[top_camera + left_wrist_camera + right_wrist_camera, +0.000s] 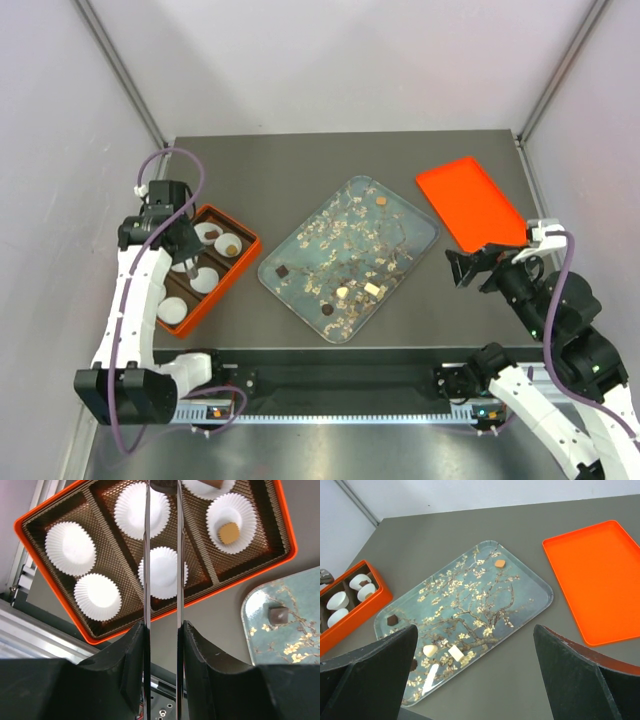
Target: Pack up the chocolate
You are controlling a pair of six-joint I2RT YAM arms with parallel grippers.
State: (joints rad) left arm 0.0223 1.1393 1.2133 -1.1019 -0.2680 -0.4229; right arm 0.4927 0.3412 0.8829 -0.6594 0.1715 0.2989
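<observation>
Left end effector (190,266) hangs over the orange box (289,540). Its two long thin fingers (147,555) run nearly parallel w/ a narrow gap, clenched on a dark choc piece (162,485) at the tips. The wrist view's top edge cuts the piece, so only part shows. Under it sit white paper cups (70,547). In the end compartment one cup holds a caramel piece (229,533), its neighbour a brown piece (207,483).

Right end effector (470,266) is released, jaws spread wide, over the counter (300,165) right of the floral tray (530,585), by the near corner of the shallow orange tray (600,570).

Other choc lies on the floral tray, apart from both end effectors:
- a caramel one (499,563) at the far end
- a dark one (393,621) on the box side
- a cream round (430,650) and a white square (455,653) toward the near edge
</observation>
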